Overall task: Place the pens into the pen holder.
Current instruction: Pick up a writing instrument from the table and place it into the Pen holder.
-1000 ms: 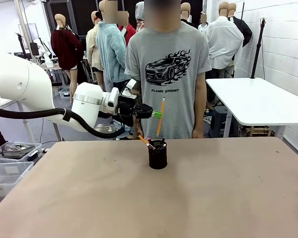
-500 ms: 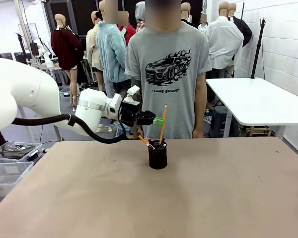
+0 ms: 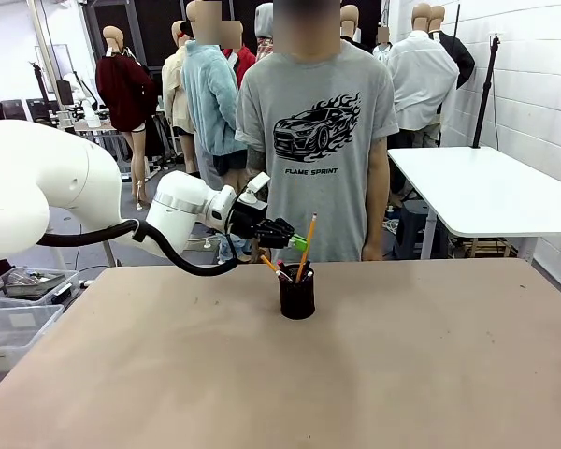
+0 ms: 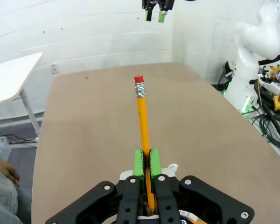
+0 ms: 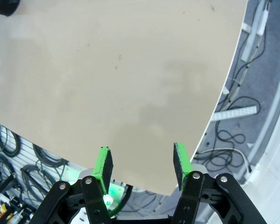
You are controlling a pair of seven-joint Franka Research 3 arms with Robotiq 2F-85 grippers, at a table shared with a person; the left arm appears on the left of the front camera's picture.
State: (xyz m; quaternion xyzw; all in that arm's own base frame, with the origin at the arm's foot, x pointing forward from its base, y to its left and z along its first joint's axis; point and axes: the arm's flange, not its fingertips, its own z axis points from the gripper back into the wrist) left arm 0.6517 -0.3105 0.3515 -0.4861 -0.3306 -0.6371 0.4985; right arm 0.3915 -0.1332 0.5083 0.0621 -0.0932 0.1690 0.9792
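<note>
Clearly you are near the end of this one: the table (image 3: 430,374) lies bare around the pen holder (image 3: 297,297), which stands near its far edge just in front of the person (image 3: 316,140) in the grey shirt. Your left gripper (image 3: 297,244) reaches in from the left, just above and behind the cup, fingers clenched on the yellow-orange pencil (image 3: 305,247); the left wrist view shows the green pads (image 4: 138,163) pressed on its shaft, eraser end pointing away. The pencil's lower end seems already inside the rim, so what is left is probably only to let go and draw clear. Two other pens (image 3: 273,267) lean out of the cup on its left side (one orange, one pink-tipped). Your right gripper (image 5: 142,164) hangs over the table's edge with fingers spread, grasping nothing.
</note>
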